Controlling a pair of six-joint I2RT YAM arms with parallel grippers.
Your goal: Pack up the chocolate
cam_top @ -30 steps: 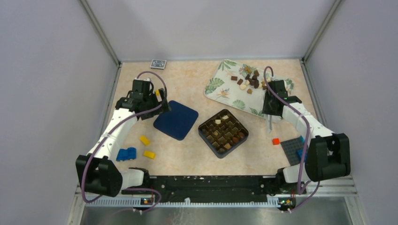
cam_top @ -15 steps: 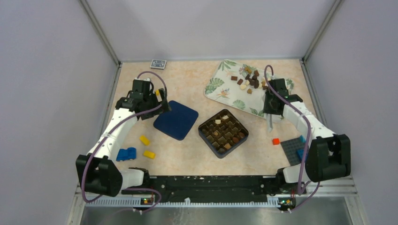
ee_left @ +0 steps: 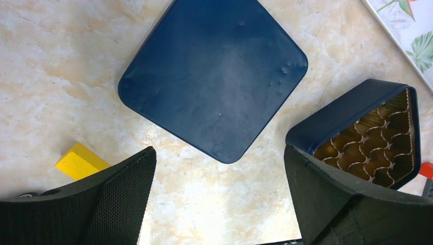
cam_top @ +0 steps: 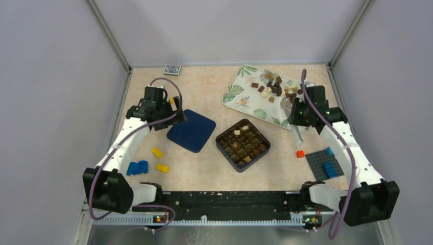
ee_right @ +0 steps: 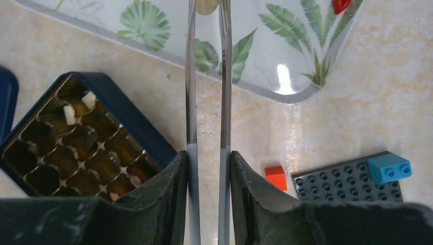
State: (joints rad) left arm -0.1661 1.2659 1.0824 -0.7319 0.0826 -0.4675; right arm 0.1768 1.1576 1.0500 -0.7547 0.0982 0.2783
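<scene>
Loose chocolate (cam_top: 275, 87), brown and cream, lies in a heap on the leaf-print tray (cam_top: 245, 97). The dark blue box (cam_top: 243, 144) stands open at centre with several pieces in its gold cells. My right gripper (ee_right: 207, 155) is shut on a pair of metal tongs (ee_right: 191, 76). Their tips reach over the tray (ee_right: 255, 46) and pinch a cream chocolate (ee_right: 207, 5) at the top edge of the wrist view. My left gripper (ee_left: 218, 153) hangs open and empty above the near corner of the blue lid (ee_left: 214, 76).
The lid (cam_top: 192, 130) lies flat to the left of the box. Yellow bricks (cam_top: 158, 152) and a blue toy car lie front left. At front right are an orange brick (ee_right: 276, 177) and a grey studded plate (ee_right: 347, 181) carrying a blue brick (ee_right: 389, 167). A small card (cam_top: 172, 69) lies at the back.
My right arm has risen and turned, so the tongs now point over the tray. Its jaws have squeezed the tongs slightly tighter. The left arm has not moved.
</scene>
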